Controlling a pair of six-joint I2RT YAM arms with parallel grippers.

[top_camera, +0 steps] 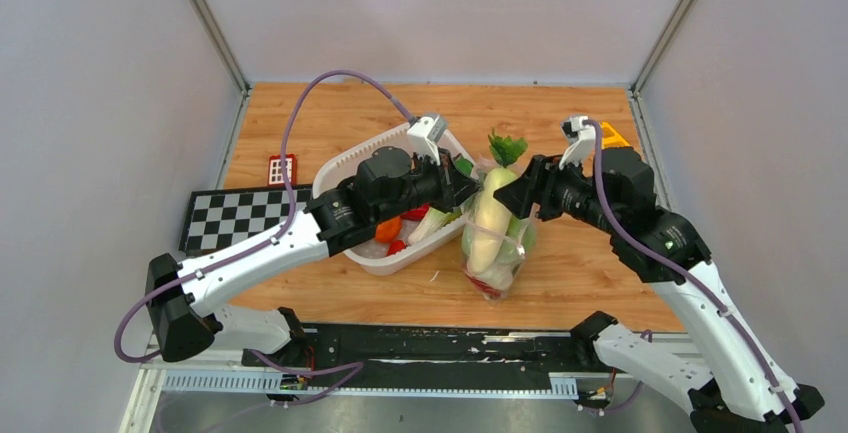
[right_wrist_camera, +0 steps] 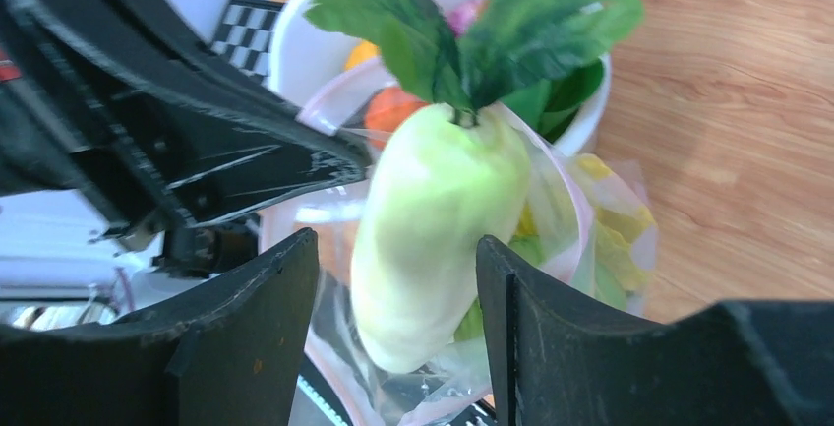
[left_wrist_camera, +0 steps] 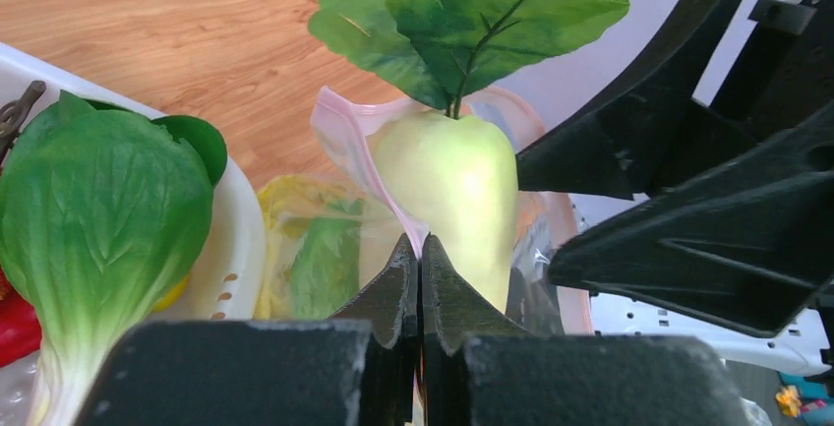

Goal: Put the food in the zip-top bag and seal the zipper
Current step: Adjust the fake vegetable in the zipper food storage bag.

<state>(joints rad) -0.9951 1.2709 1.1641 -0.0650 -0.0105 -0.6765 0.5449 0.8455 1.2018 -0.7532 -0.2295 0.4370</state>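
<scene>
The clear zip-top bag (top_camera: pixel 493 265) is held up beside the white tub (top_camera: pixel 330 168). The long white radish (top_camera: pixel 487 218) stands in the bag's mouth, its green leaves sticking out above. Yellow cabbage (right_wrist_camera: pixel 620 229) and green pieces lie inside the bag. My left gripper (left_wrist_camera: pixel 420 249) is shut on the bag's pink zipper (left_wrist_camera: pixel 344 141) edge, on the side nearest the tub. My right gripper (right_wrist_camera: pixel 398 249) is open, with both fingertips on the side of the radish (right_wrist_camera: pixel 433 219) away from the tub. Red, orange and green leafy food (left_wrist_camera: pixel 98 210) is in the tub.
A black-and-white checkerboard (top_camera: pixel 235 215) and a small red block (top_camera: pixel 282 168) lie left of the tub. A yellow object (top_camera: pixel 613 136) sits at the far right behind my right arm. The two grippers are close together at the bag.
</scene>
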